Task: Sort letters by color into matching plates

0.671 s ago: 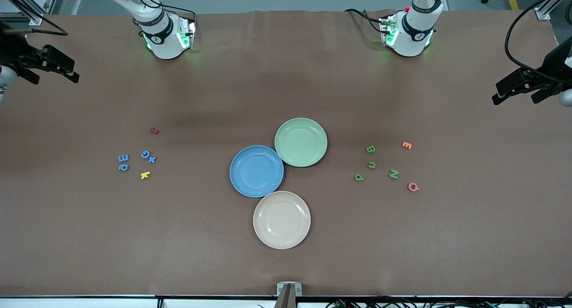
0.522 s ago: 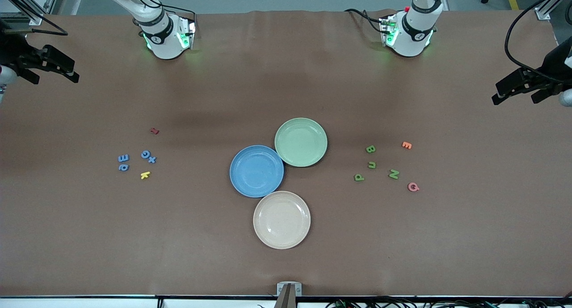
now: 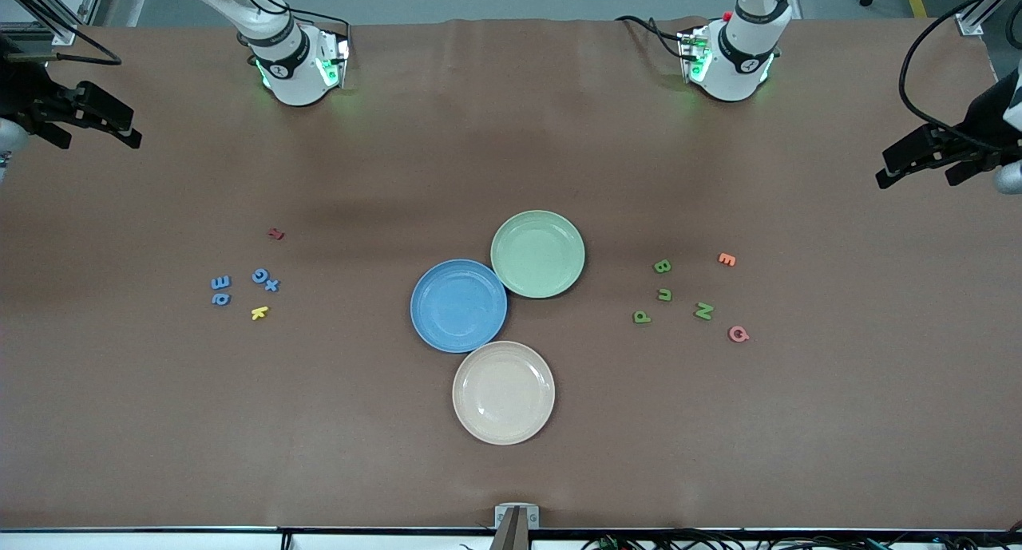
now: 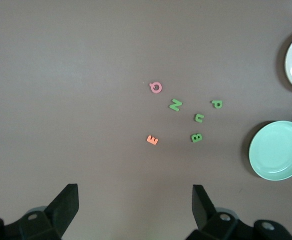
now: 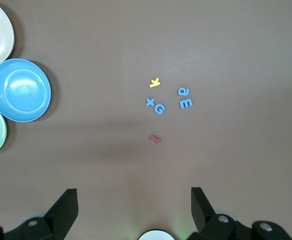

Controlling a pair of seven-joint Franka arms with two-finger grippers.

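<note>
Right gripper (image 3: 96,123) hangs w/ jaws apart over its table end, four blue letters (image 3: 239,286) lie on the table toward that end, blue plate (image 3: 458,305) & green plate (image 3: 537,254) touch mid-table, four green letters (image 3: 669,294) lie toward the left arm's end, left gripper (image 3: 926,163) likewise spread, empty.

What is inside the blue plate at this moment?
Nothing: the blue plate is bare across its whole inside, and nothing covers it. The four blue letters lie on the table toward the right arm's end.
</note>
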